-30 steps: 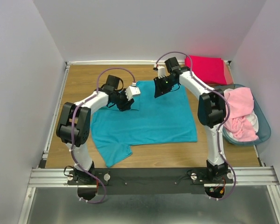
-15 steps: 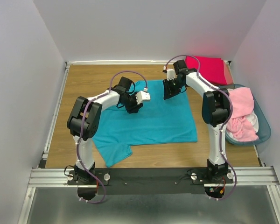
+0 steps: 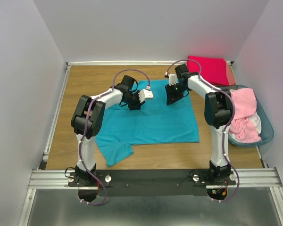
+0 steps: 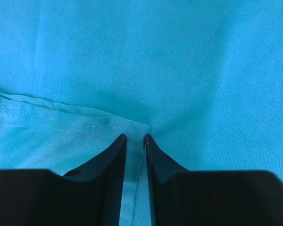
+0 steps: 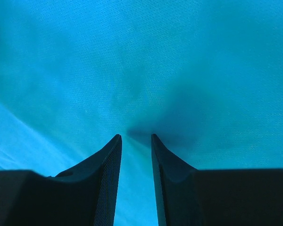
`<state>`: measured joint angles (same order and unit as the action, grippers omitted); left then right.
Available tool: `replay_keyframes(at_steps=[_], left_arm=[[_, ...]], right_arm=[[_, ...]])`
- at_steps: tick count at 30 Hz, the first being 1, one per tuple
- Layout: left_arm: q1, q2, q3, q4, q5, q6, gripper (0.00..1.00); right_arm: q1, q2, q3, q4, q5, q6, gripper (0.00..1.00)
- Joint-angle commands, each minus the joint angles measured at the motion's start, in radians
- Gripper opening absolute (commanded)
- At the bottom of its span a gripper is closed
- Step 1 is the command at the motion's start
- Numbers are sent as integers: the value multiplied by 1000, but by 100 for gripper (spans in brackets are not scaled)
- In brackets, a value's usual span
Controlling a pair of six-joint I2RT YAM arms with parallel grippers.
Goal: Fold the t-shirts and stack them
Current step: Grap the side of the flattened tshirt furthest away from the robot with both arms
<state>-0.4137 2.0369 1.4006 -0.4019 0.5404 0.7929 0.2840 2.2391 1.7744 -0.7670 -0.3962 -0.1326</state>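
From where I stand, the left end effector [image 4: 135, 141] has its fingers almost together, pinching a strip of stitched hem on the teal short-sleeved cloth t-shirt [image 3: 151, 123]. The shirt lies spread on the wooden surface [image 3: 85, 80], beneath both end effectors and mostly on their near side. To the right, the right end effector [image 5: 136, 137] is part open just over the same cloth, holding nothing. I'd judge a fold is due. Once both have hold, they should lift together and level, keeping the edge taut between them, then lay it down squarely.
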Motion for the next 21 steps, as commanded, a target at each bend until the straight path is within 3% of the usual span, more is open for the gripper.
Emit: replay_keyframes(at_steps=[1,8,12,13,15,21], left_arm=[[-2,28,24,-25,12,-11,25],[27,14,52,-51,41,-23,10],[50,8,75,-89,90,-29,13],[52,8,84,-94,93,-29,21],[52,9,90,-100,95,-32,24],[52,39,110,-83,96,-67,23]], right_arm=[[-3,-45,-24,-2,14,-18,38],[-5,-52,-46,-5,8,-30,39],[-3,-59,-58,-9,-7,-36,40],[-3,-61,-62,-11,-13,-39,40],[-3,-70,-67,-14,-21,-41,40],[-3,-81,-82,-18,-23,-44,40]])
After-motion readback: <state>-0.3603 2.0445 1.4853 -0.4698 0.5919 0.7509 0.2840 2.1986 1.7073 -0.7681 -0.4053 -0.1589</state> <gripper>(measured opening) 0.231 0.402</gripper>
